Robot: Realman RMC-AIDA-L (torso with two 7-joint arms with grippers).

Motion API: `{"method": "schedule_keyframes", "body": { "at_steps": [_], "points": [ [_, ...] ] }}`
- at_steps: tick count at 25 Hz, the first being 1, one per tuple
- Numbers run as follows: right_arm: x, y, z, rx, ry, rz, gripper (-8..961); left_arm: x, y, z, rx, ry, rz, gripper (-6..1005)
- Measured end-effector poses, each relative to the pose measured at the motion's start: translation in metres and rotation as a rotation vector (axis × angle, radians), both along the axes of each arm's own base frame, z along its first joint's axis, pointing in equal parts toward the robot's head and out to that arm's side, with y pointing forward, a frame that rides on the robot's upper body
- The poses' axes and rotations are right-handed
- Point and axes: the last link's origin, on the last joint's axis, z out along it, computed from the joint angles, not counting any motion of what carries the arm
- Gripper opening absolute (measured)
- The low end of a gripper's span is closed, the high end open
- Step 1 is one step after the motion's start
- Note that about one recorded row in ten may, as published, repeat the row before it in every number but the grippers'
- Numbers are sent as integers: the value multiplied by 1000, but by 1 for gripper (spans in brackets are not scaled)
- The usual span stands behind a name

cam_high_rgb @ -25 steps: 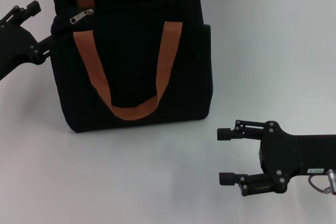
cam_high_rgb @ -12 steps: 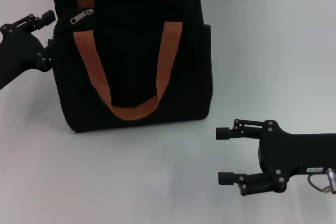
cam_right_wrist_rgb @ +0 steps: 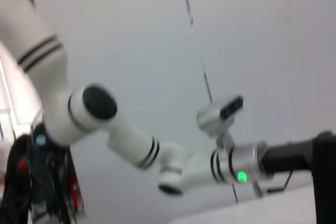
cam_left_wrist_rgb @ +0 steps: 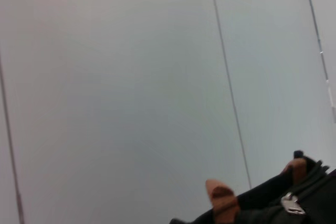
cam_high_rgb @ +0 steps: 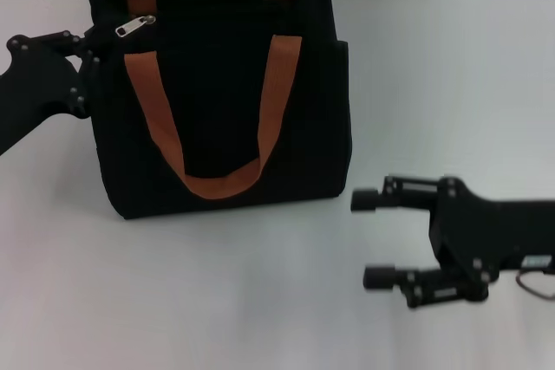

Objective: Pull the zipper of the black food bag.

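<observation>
zipper (cam_high_rgb: pixel 135 26) just beside left gripper (cam_high_rgb: pixel 84 58), black food bag (cam_high_rgb: pixel 221 93)

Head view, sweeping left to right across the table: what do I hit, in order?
Left gripper at the bag's upper left corner → small silver metal zipper pull tab → large boxy black fabric food bag with orange-brown handles → right gripper, open, low on the white table.

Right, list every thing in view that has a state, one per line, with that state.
black food bag: upright on the table, top edge closed.
zipper: silver pull tab lying at the bag's left end, not gripped.
orange-brown handles: front loop hanging down the bag's face, rear loop standing up.
left gripper: at the bag's upper left corner, beside the zipper.
right gripper: open, empty, low over the table right of the bag.
</observation>
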Motion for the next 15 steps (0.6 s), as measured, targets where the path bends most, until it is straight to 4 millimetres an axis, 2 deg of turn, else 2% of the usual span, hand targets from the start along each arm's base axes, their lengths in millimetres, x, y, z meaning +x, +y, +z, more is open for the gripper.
{"method": "schedule_keyframes", "body": {
  "at_steps": [2,5,8,10,11,13,15],
  "points": [
    [-4,4,2,-10,15,-13,810,1,-2,0,2,-4,-13,160],
    [-26,22,9,-94,83,-100,810,4,-4,1,13,-24,-28,92],
    [-37,32,13,-137,113,-134,810,5,-5,2,24,-30,-36,23],
    [-55,48,17,-195,139,-185,810,6,-7,2,47,-42,-51,23],
    [-55,48,17,-195,139,-185,810,6,-7,2,47,-42,-51,23],
    [-66,60,17,-224,136,-227,809,7,-8,2,55,-49,-58,23],
    [-81,79,14,-256,108,-295,809,8,-8,2,55,-51,-64,23]
  ]
}}
